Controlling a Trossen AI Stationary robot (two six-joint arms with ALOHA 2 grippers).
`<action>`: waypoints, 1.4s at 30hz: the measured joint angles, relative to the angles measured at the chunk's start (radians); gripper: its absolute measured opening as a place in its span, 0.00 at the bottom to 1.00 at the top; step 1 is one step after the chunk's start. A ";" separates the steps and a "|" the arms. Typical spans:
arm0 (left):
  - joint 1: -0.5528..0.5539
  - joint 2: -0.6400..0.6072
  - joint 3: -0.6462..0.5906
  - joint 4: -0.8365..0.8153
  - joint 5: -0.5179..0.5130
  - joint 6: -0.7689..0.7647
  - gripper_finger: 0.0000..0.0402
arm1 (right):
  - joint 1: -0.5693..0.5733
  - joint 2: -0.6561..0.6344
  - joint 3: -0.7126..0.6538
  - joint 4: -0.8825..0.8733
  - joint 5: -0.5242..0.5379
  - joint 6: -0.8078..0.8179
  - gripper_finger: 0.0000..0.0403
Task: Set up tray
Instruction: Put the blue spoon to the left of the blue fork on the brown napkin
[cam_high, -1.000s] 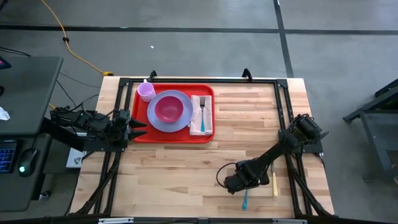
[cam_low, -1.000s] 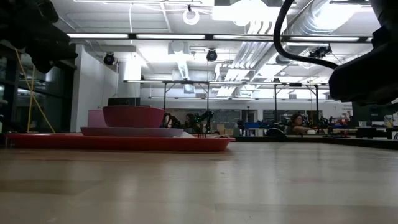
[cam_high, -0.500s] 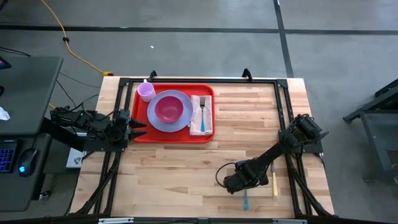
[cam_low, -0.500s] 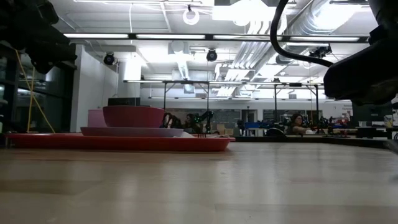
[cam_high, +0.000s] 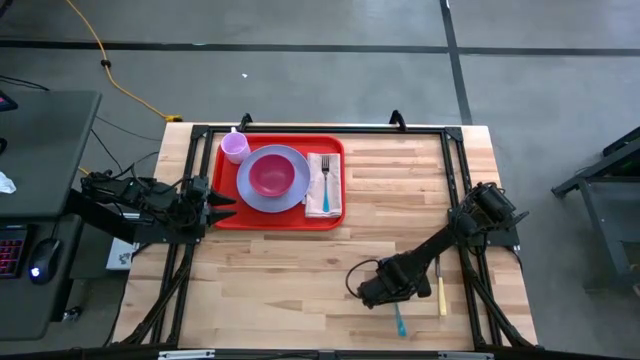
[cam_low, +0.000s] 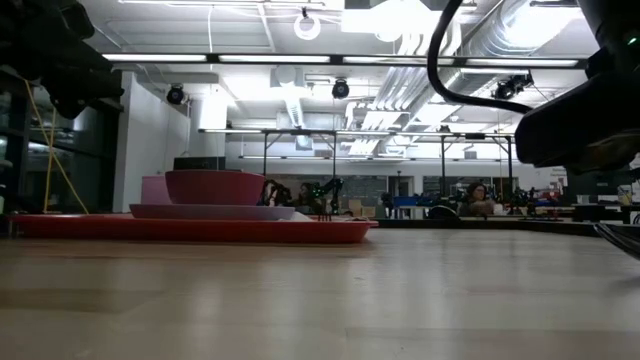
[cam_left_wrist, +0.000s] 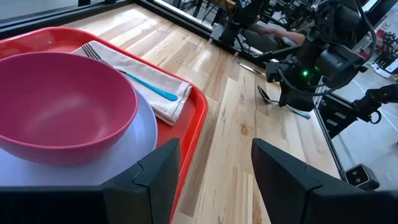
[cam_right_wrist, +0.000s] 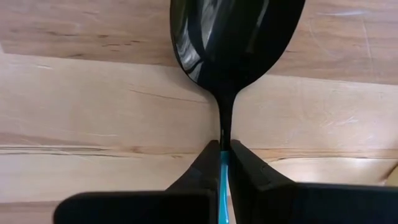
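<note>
The red tray (cam_high: 280, 222) lies at the table's far left, bearing a lavender plate (cam_high: 250, 190) with a pink bowl (cam_high: 272, 175), a pink cup (cam_high: 235, 147), and a white napkin (cam_high: 318, 160) with a blue-handled fork (cam_high: 325, 185). My left gripper (cam_high: 222, 207) stands open just off the tray's left edge, touching nothing; the left wrist view shows its fingers (cam_left_wrist: 214, 162) apart. Near the table's right front, my right gripper (cam_high: 375, 292) is shut on a spoon (cam_right_wrist: 230, 37) with a dark shiny bowl and a blue handle (cam_high: 399, 322). My right gripper pinches the spoon between its two fingers (cam_right_wrist: 205, 171) where the thin neck meets the blue handle (cam_right_wrist: 222, 177). The fingers lie one on each side of the handle, and the spoon's bowl sticks out beyond the fingertips. Whether the spoon is clear of the table I cannot tell.
A knife with a yellow handle (cam_high: 441, 295) lies on the wood just right of my right gripper. A black frame (cam_high: 455, 170) runs along the table's edges. Bare wood stretches between the tray and my right gripper.
My right gripper has shut on the spoon. The spoon's blue handle end has swung a little toward the table's right edge. My right arm has shifted slightly in the low view.
</note>
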 joint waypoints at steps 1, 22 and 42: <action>0.000 0.000 0.000 0.000 0.000 0.000 0.57 | -0.002 0.000 0.000 0.000 -0.002 -0.003 0.00; 0.000 0.000 0.000 0.001 -0.001 -0.010 0.57 | -0.047 -0.009 0.040 -0.018 0.018 -0.045 0.00; 0.000 0.000 0.000 -0.001 -0.001 -0.012 0.57 | -0.281 -0.161 0.042 0.053 0.124 -0.236 0.00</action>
